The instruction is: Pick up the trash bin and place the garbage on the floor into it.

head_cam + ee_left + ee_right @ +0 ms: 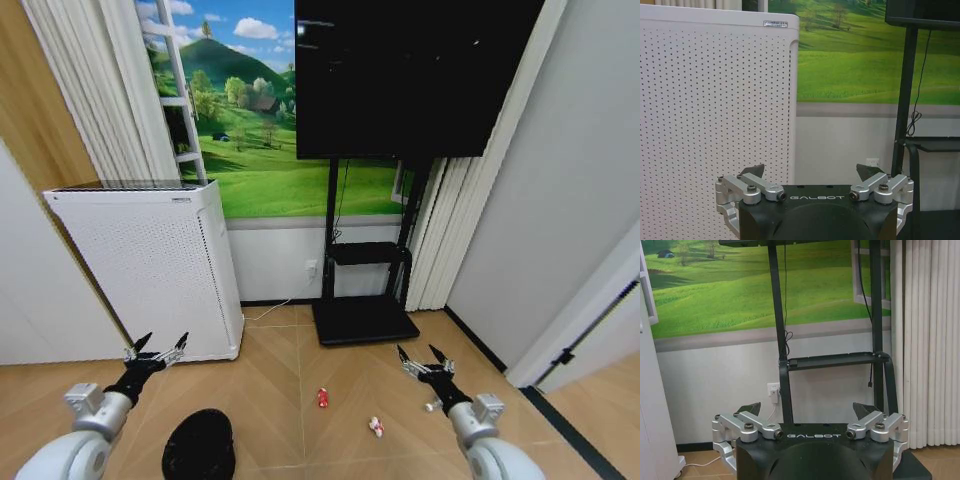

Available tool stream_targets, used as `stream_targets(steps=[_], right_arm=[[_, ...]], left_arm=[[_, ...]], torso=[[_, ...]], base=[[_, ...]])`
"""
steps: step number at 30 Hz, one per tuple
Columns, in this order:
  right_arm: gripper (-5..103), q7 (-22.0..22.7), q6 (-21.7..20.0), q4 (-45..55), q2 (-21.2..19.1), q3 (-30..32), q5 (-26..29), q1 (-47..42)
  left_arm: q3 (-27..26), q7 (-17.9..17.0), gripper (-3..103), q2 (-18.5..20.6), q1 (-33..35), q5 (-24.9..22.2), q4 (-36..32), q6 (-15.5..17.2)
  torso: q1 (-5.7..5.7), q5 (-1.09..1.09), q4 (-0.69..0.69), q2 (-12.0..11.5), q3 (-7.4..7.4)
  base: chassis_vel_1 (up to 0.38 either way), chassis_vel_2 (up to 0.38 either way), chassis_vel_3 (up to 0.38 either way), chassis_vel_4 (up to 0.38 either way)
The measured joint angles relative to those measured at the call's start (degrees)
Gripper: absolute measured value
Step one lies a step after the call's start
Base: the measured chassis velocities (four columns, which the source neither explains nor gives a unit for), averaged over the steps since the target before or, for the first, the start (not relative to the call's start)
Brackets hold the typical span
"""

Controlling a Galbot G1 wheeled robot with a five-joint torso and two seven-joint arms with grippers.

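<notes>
Left gripper (157, 349) hangs with fingers spread and empty, out in front of the purifier (150, 265). Black bin (199, 447) stands upright on the floor (280, 400) just nearer and to its right, so the left arm is the closer one. Farther right lie the red scrap (322, 397), wrapper (376, 426) and bottle (432, 405), the bottle beside the right gripper (424, 358), also spread and empty.

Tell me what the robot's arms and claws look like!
Both arms are smooth and white-grey near the bottom, then turn black toward the wrist. The left gripper and right gripper look alike: a black block with GALBOT printed on it in pale letters, shiny silver metal links with round bolts, and pointy black fingertips.
</notes>
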Motion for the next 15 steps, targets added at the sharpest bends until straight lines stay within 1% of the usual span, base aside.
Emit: stream_targets(steps=[2, 3, 6, 10, 14, 15], right_arm=[[100, -0.1, 0.1, -0.4, 0.1, 0.0, 0.1, 0.1], [100, -0.1, 0.1, -0.4, 0.1, 0.0, 0.1, 0.1], [100, -0.1, 0.2, -0.6, 0.3, 0.0, 0.1, 0.4], [100, -0.1, 0.2, -0.7, 0.4, 0.0, 0.1, 0.4], [100, -0.3, 0.3, -0.9, 0.4, 0.0, 0.1, 0.4], [100, -0.3, 0.3, -0.9, 0.4, 0.0, 0.1, 0.4]], left_arm=[[0.0, 0.0, 100, 0.0, -0.2, 0.0, 0.0, 0.0], [0.0, 0.0, 100, 0.0, -0.2, 0.0, 0.0, 0.0], [0.1, 0.1, 100, -0.1, -0.2, 0.1, 0.2, 0.0], [0.1, 0.2, 100, -0.1, -0.2, 0.1, 0.3, 0.0], [0.1, 0.2, 100, 0.0, -0.3, 0.1, 0.3, 0.0], [0.1, 0.2, 100, 0.0, -0.3, 0.1, 0.3, 0.0]], torso=[[-0.48, 0.00, 0.00, -1.1, -0.67], [-0.48, 0.00, 0.00, -1.1, -0.67], [-0.95, 0.00, 0.00, -2.3, -1.35], [-1.19, 0.00, 0.00, -2.9, -1.67], [-1.74, 0.00, 0.00, -4.3, -2.56], [-1.74, 0.00, 0.00, -4.3, -2.56]], base=[[0.000, 0.000, 0.000, 0.000], [0.000, 0.000, 0.000, 0.000], [0.000, 0.000, 0.000, 0.000], [0.000, 0.000, 0.000, 0.000], [0.000, 0.000, 0.000, 0.000], [0.000, 0.000, 0.000, 0.000]])
